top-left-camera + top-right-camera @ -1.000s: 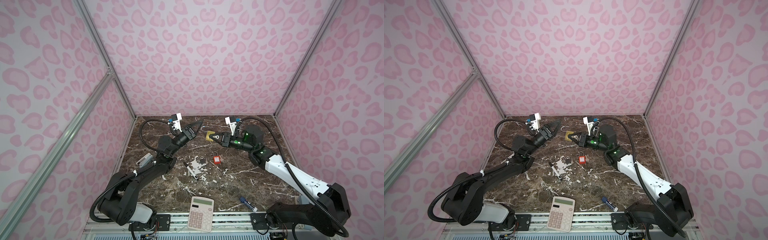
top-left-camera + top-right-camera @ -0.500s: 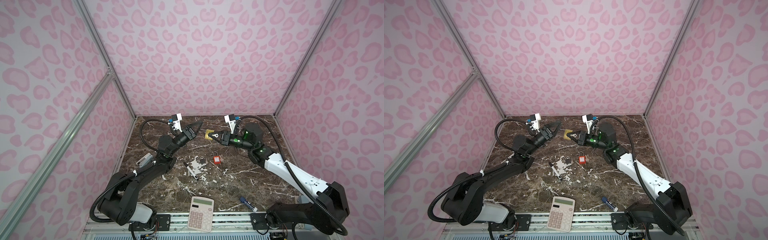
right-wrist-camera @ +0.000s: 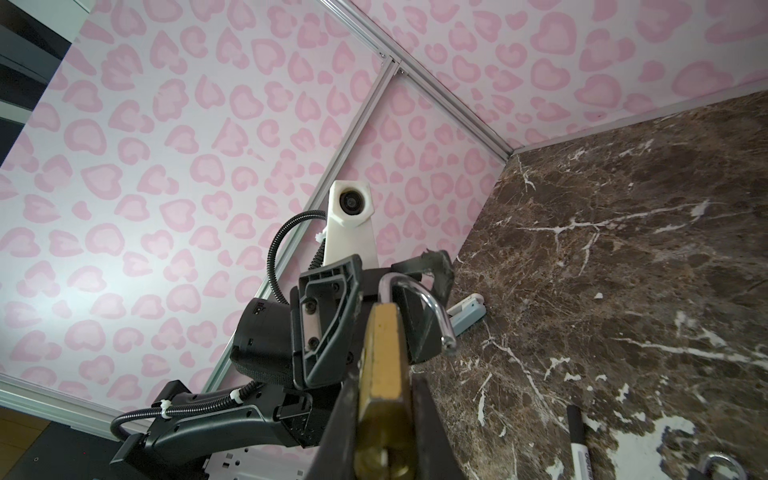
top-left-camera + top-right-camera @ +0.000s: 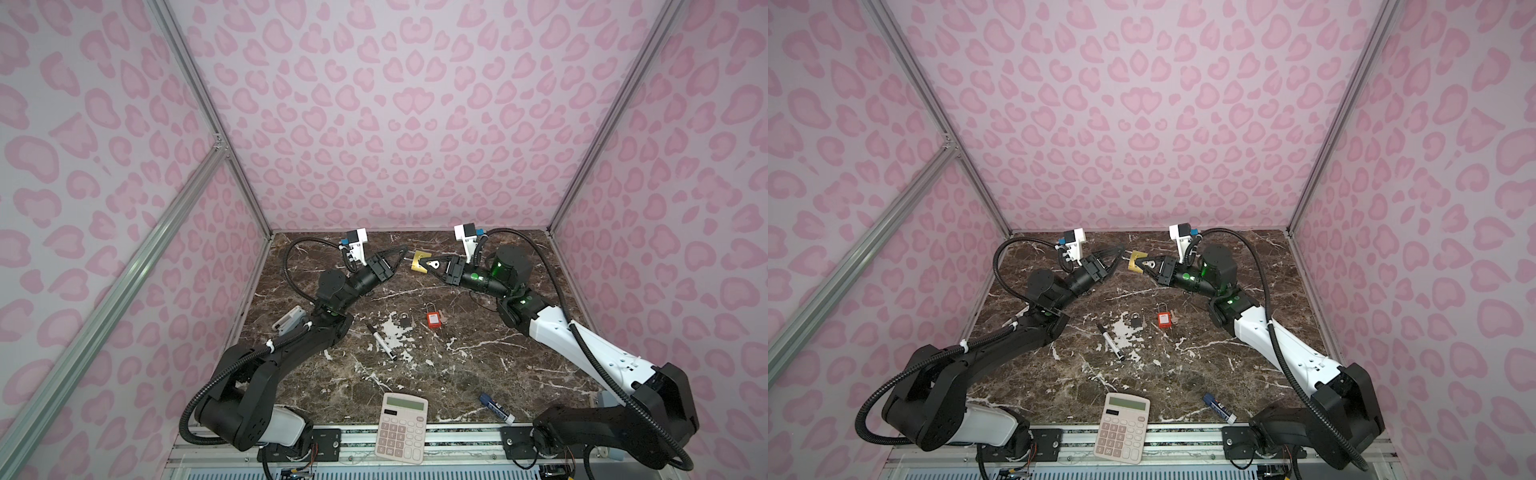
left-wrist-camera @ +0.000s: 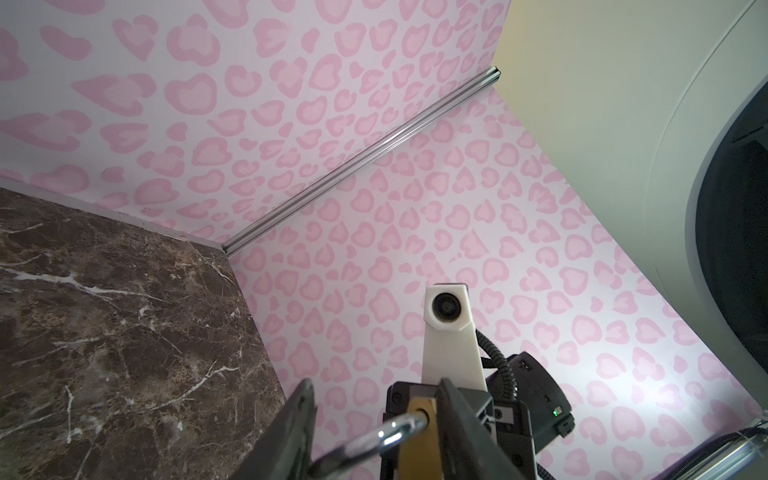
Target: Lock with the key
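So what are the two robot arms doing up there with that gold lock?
The right gripper holds a brass padlock in the air, with a key in it. The left gripper has its fingers open on either side of the silver shackle, which is open. So it isn't locked yet.

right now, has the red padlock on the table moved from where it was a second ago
No. The red padlock lies in the same spot, just right of the table's white patch.
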